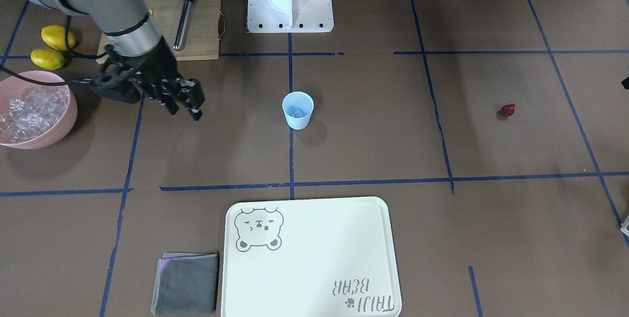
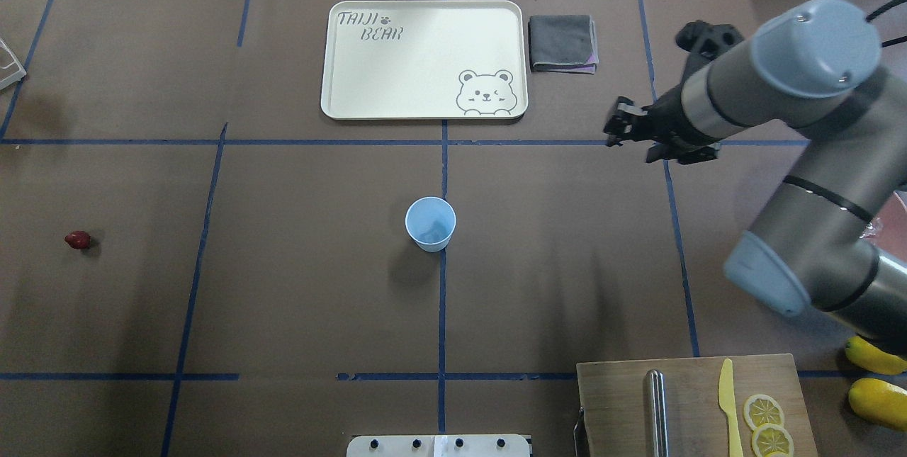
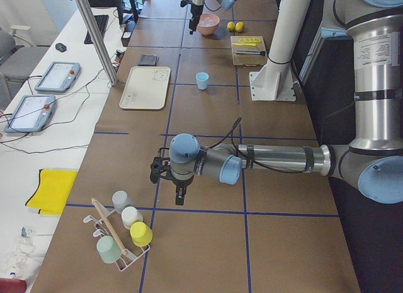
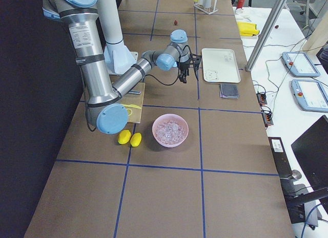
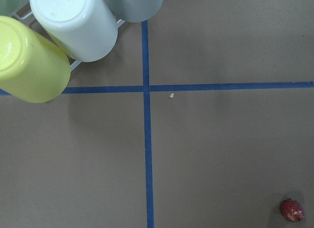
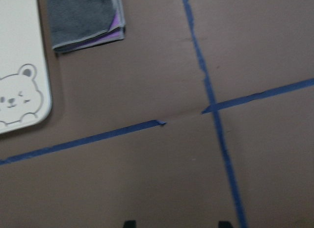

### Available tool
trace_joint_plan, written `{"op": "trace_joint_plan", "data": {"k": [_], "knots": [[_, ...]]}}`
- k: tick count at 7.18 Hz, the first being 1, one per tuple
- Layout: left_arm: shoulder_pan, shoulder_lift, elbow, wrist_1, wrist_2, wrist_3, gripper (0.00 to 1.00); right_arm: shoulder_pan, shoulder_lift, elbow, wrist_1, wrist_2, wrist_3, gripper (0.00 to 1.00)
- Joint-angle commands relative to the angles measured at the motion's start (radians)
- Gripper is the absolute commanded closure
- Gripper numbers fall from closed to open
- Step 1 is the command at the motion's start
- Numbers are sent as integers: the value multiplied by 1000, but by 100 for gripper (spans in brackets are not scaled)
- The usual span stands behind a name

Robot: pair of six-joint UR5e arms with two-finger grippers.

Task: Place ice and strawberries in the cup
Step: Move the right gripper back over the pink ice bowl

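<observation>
The pale blue cup stands upright at the table's middle, also in the overhead view; a few clear cubes seem to lie inside. The ice fills a pink bowl. The strawberry lies alone on the table, also in the overhead view and the left wrist view. My right gripper hangs open and empty between bowl and cup, also in the overhead view. My left gripper hovers near the strawberry's end of the table; it is open.
A white bear tray and a folded grey cloth lie beyond the cup. A cutting board holds a knife, a metal rod and lemon slices. Two lemons lie beside the bowl. A rack of cups stands near the left arm.
</observation>
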State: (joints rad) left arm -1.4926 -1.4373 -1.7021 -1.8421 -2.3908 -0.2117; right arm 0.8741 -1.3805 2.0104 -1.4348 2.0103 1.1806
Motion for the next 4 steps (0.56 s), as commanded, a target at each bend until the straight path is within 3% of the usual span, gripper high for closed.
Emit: {"op": "trace_joint_plan", "data": {"k": [1,4], "knots": [[0,0,-1,0,-1,0,0,153,-200,19,7,97,-456,35],[0,0,-1,0,1,0,0,235,-359,19,7,102,-943,32]]}}
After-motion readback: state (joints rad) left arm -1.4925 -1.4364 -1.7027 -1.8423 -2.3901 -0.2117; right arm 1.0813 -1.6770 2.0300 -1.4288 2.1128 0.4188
